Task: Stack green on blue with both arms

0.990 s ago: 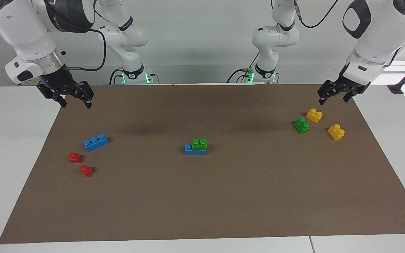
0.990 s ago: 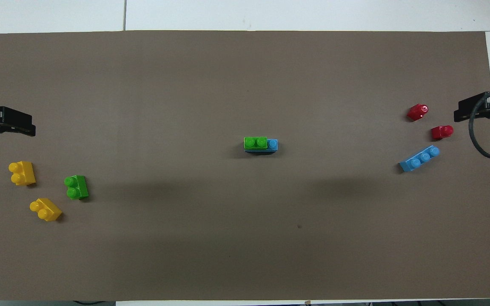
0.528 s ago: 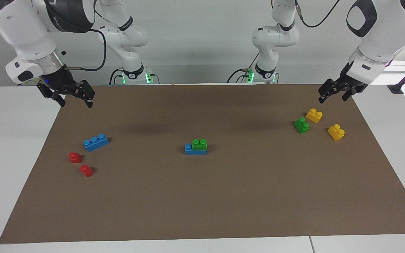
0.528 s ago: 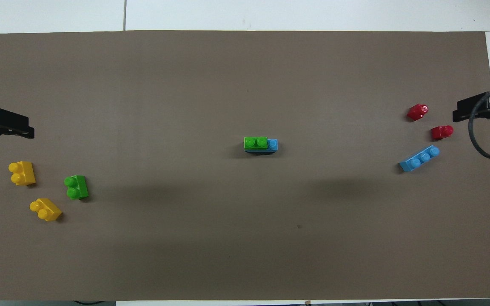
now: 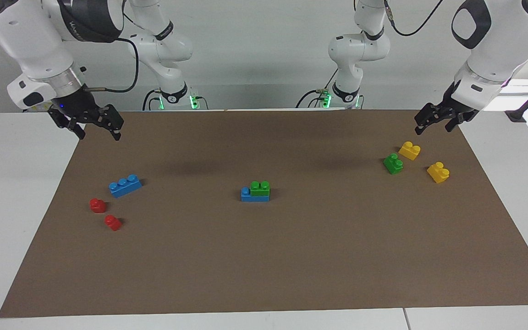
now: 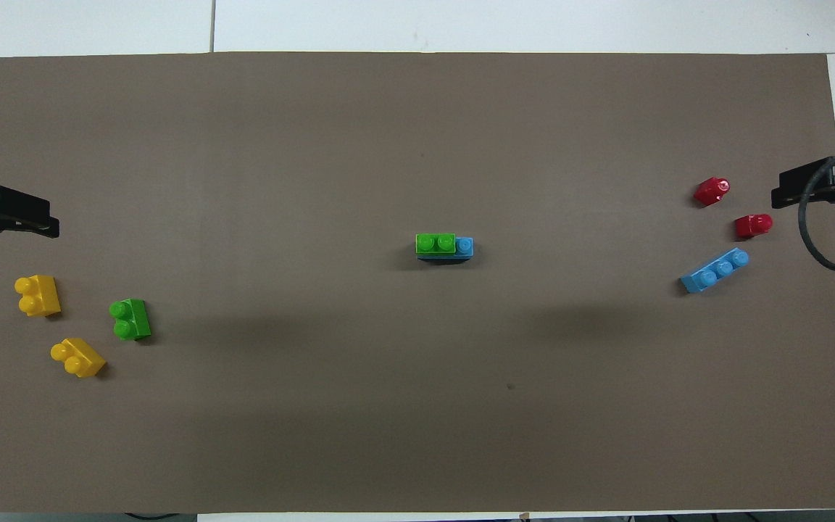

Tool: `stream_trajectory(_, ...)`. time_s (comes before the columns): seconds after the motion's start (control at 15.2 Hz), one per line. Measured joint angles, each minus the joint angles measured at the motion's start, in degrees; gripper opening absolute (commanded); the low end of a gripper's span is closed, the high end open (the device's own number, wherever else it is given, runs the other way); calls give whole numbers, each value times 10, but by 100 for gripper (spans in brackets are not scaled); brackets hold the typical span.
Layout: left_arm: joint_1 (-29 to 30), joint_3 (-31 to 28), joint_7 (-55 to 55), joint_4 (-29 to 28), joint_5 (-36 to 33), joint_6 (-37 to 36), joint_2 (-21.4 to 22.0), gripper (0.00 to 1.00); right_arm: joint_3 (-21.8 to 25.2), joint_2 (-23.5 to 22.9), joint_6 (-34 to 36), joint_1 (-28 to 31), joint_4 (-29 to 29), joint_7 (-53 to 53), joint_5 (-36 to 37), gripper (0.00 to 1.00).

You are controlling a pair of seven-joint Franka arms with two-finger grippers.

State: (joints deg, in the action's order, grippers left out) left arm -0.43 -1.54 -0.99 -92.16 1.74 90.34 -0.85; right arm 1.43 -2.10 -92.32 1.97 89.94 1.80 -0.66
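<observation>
On the brown mat (image 5: 291, 256), at its middle, a green brick (image 5: 260, 188) sits pressed onto a blue brick (image 5: 255, 195), covering two of its three studs and leaving bare the stud toward the right arm's end. This stacked pair serves as the landmark.

Well apart from the stack, up in the air over the mat's edge at the right arm's end, hangs the right gripper (image 5: 100, 133). Its fingers are spread wide, and it holds and touches nothing. Toward that same end from the stack lie a second blue brick (image 5: 125, 185) and two red bricks (image 5: 97, 205) (image 5: 112, 222), all loose on the mat.

Equally far from the stack toward the left arm's end, the left gripper (image 5: 433, 127) hangs over the mat's edge, fingers likewise parted, empty and clear of everything. Below it, toward that end from the stack, rest a second green brick (image 5: 393, 163) and two yellow bricks (image 5: 409, 150) (image 5: 438, 172); the green one lies just beside one yellow brick.
</observation>
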Motion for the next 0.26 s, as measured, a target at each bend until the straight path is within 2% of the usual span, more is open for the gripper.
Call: stream_trajectory(0.26, 0, 0, 0, 0, 0, 0, 0, 100, 0, 0, 0, 3, 0, -6, 0, 100)
